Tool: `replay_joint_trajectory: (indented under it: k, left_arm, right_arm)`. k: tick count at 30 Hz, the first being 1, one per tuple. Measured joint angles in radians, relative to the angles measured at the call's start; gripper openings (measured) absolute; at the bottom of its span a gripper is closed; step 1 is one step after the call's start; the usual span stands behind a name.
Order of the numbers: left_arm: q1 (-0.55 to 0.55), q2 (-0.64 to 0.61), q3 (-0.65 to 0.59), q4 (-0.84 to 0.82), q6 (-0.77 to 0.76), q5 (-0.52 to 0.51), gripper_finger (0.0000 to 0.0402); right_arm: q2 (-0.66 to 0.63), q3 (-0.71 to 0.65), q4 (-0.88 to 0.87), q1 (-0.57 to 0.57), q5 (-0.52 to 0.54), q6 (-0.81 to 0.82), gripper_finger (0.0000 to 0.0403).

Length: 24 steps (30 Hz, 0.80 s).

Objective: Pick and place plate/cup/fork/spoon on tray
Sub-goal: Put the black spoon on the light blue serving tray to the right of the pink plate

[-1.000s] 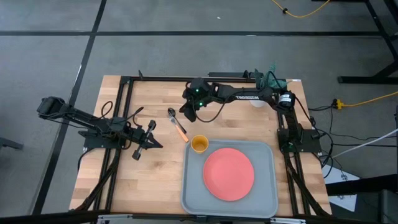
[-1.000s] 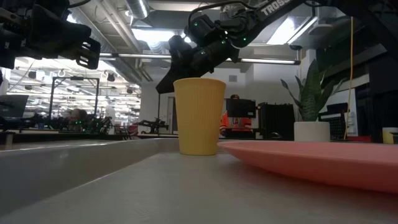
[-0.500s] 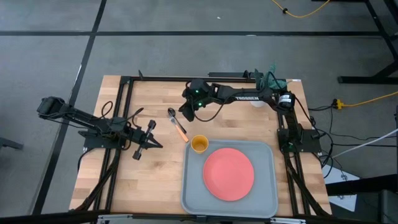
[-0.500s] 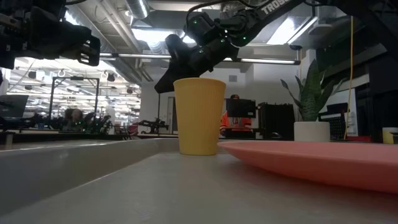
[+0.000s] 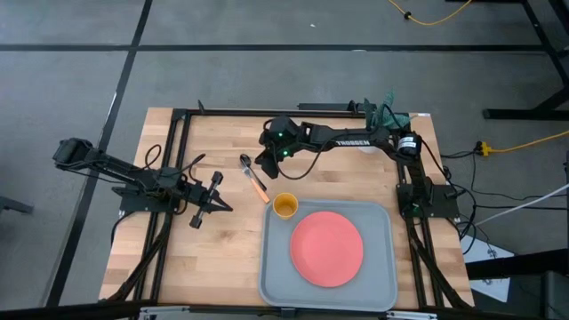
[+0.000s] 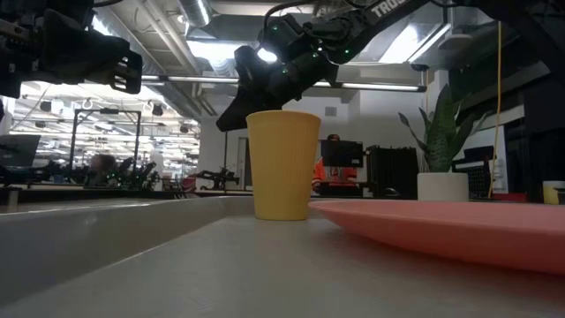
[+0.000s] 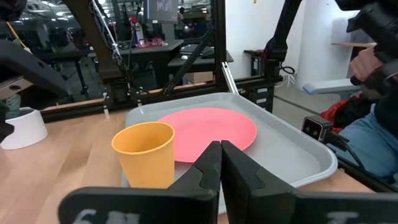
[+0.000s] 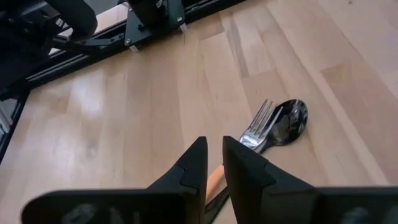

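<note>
The coral-pink plate point(image 5: 327, 249) lies in the grey tray point(image 5: 277, 271) at the table's near right. The yellow-orange cup point(image 5: 284, 206) stands upright in the tray's far left corner. Fork point(image 8: 256, 130) and dark spoon point(image 8: 290, 121) lie side by side on the wood, just beyond the tray; the fork's orange handle point(image 5: 260, 189) points toward the cup. My right gripper point(image 8: 213, 144) hovers above them, slanting down, open by a narrow gap with nothing in it. My left gripper point(image 7: 220, 149) waits at the table's left, shut, pointing level toward the cup.
A white pot with a green plant point(image 6: 441, 184) stands at the table's far right. Black frame rails point(image 5: 178, 160) run along the table's edges. A person point(image 7: 373, 118) shows beyond the tray in the left wrist view. Bare wood point(image 5: 204, 258) lies left of the tray.
</note>
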Motion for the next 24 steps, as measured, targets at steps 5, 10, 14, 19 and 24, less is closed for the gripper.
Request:
replay_joint_trajectory:
  k: [5, 10, 14, 19, 24]
  left_arm:
    - [0.000, 0.000, 0.000, 0.000, 0.000, 0.000, 0.0000]
    - [0.005, -0.053, 0.000, -0.031, 0.000, 0.002, 0.0000]
    - [0.018, -0.166, 0.000, -0.031, 0.000, -0.002, 0.0000]
    - [0.035, -0.336, 0.000, -0.033, 0.000, 0.001, 0.0000]
    - [0.051, -0.487, 0.000, -0.033, 0.000, 0.002, 0.0000]
  right_arm:
    - [0.000, 0.000, 0.008, 0.007, 0.000, 0.002, 0.0056]
    - [0.000, 0.000, 0.008, 0.014, 0.000, 0.001, 0.0056]
    - [0.000, 0.000, 0.011, 0.020, 0.000, 0.001, 0.0056]
    - [-0.001, 0.000, 0.051, 0.020, 0.000, 0.001, 0.0056]
    - [-0.001, 0.000, 0.100, 0.020, 0.000, -0.001, 0.0056]
